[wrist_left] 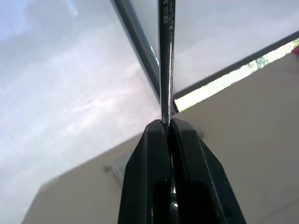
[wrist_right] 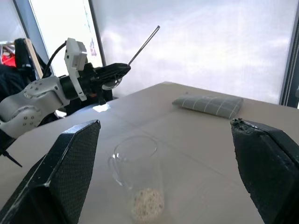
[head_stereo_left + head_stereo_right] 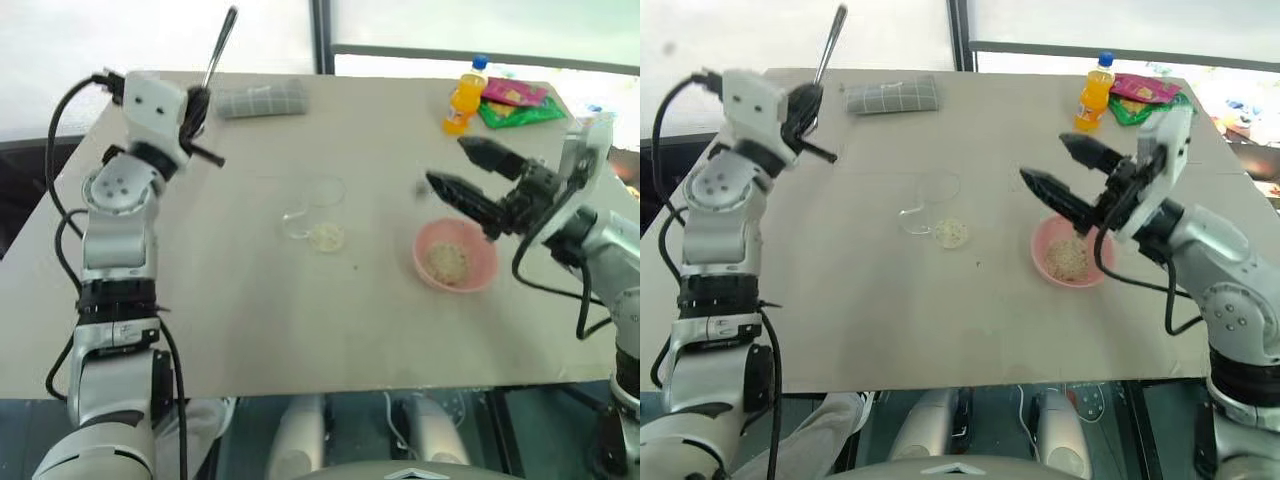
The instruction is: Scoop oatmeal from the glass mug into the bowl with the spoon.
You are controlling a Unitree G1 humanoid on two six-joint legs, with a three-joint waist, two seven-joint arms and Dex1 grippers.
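The spoon (image 3: 220, 45) is clamped in your left gripper (image 3: 197, 108), jaws shut tight on its lower part, and the slim stem points up and away over the far left of the table (image 3: 250, 330), well apart from everything it has to reach. The scooping end is in the grip, so mind that before you commit. The glass mug (image 3: 318, 215) appears to stand upright near the middle of the table, with a small heap of oatmeal (image 3: 327, 237) at its lower end. The bowl (image 3: 455, 255) sits to its right and already holds some flakes. Your right gripper (image 3: 465, 180) hangs well above the bowl's far rim, jaws spread wide and empty. Use it to take the spoon from the left gripper first. Then bring the spoon down and across, tip lowered shallowly towards the heap, and carry each load level to the bowl.
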